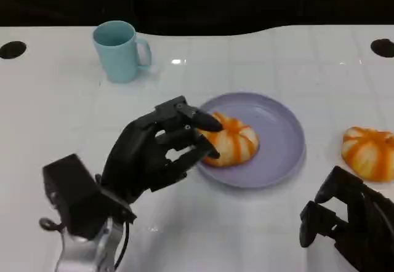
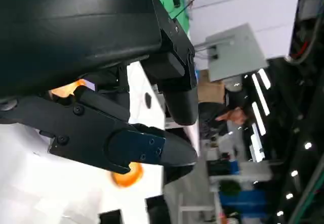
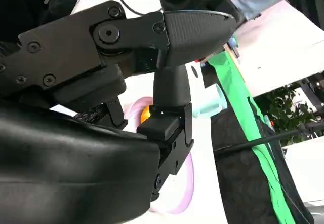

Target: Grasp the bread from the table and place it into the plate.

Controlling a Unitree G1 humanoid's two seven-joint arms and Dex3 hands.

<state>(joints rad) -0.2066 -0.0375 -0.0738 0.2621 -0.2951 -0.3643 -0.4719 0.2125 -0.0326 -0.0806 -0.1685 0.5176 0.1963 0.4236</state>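
We find the bread (image 1: 233, 146) lying on the lavender plate (image 1: 280, 138), toward the plate's nine o'clock side, so the placing looks done or nearly done. Our left hand (image 1: 161, 151) reaches in from seven o'clock with its fingertips (image 1: 206, 123) in the air well above the table, clear of the loaf. We judge the hand is there because it carried the loaf in from that side and has already let go and is backing away.

A second loaf (image 1: 368, 152) rests on the table (image 1: 55, 100), just beside the plate at three o'clock. Our right hand (image 1: 348, 220) sits low at five o'clock, fingers loosely curled, holding nothing, idle. A teal mug (image 1: 120, 51) stands well apart at eleven o'clock.
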